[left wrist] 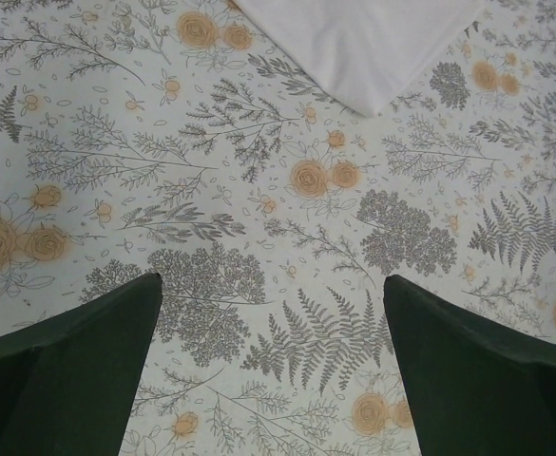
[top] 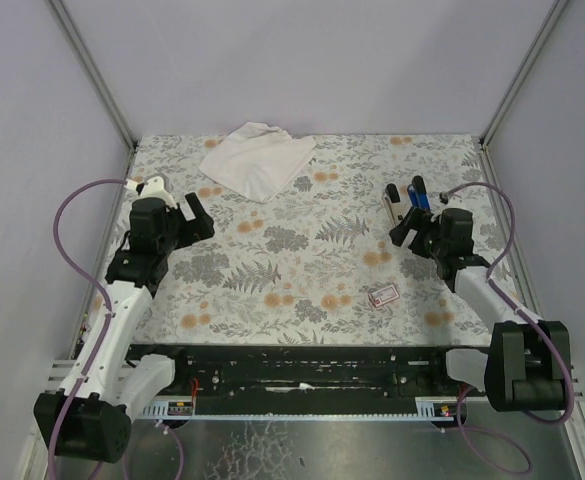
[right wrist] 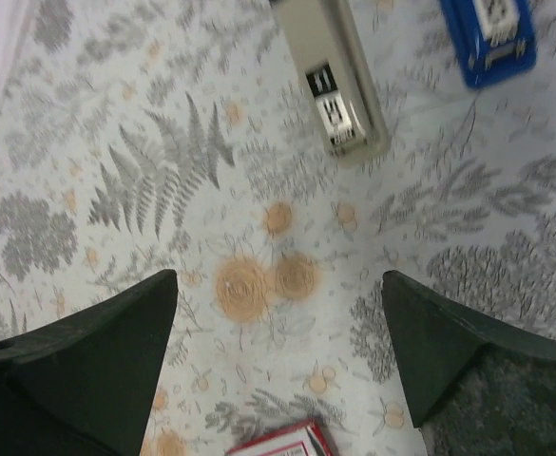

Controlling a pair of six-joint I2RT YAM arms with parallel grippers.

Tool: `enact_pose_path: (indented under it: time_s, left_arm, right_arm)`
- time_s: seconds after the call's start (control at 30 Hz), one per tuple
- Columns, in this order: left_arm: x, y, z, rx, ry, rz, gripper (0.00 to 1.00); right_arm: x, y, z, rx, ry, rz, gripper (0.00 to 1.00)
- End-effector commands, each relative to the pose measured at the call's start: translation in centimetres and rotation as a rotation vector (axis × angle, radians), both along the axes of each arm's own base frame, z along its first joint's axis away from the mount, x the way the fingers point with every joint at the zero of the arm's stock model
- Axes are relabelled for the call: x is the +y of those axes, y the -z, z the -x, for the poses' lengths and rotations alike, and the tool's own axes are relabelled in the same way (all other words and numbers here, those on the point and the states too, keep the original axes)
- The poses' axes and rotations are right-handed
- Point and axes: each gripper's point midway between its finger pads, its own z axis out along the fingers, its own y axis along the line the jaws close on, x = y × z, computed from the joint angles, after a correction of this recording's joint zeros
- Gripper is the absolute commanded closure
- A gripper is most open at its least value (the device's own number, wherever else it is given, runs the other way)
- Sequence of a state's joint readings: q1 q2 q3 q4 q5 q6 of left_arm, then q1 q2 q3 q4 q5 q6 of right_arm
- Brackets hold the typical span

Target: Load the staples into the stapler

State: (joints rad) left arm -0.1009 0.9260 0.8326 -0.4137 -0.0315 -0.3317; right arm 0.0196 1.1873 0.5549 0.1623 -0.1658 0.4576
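Both jaws wide: left gripper (left wrist: 270,277), right gripper (right wrist: 276,274) (staples (top: 384,296) untouched, near right).

The left arm (top: 112,310) and right arm (top: 484,288) are stretching forward (elbows bent); the left gripper (left wrist: 273,285) and right gripper (right wrist: 279,280) are holding their jaws wide apart.

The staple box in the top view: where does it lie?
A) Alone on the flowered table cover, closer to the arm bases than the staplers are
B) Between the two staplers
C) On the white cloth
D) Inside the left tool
A: the staple box lies flat on the table cover, apart from the beige stapler and the blue stapler, on the side nearer the arm bases.
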Motion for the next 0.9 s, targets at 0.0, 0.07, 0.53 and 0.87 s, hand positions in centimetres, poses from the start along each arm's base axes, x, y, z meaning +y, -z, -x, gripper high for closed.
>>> enact_pose_path:
  time_s: [0.0, 0.07, 0.53, 0.87]
  left_arm:
    - [-1.2, -0.8, -0.6, -0.056, 0.096, -0.006, 0.0]
    - [-1.7, -0.6, -0.5, -0.048, 0.126, 0.005, 0.0]
    - [-0.9, -1.2, 0.1, -0.085, 0.103, -0.032, 0.0]
    - [-0.9, -1.3, 0.3, -0.085, 0.099, -0.029, 0.0]
  right_arm:
    - [1.4, 2.3, 3.0, 0.197, -0.052, -0.06, 0.06]
    - [1.4, 3.3, 4.1, 0.256, -0.05, -0.062, 0.07]
    - [4.0, 6.3, 8.2, 0.442, -0.135, -0.186, 0.35]
    - [3.3, 7.2, 10.6, 0.511, -0.112, -0.15, 0.36]
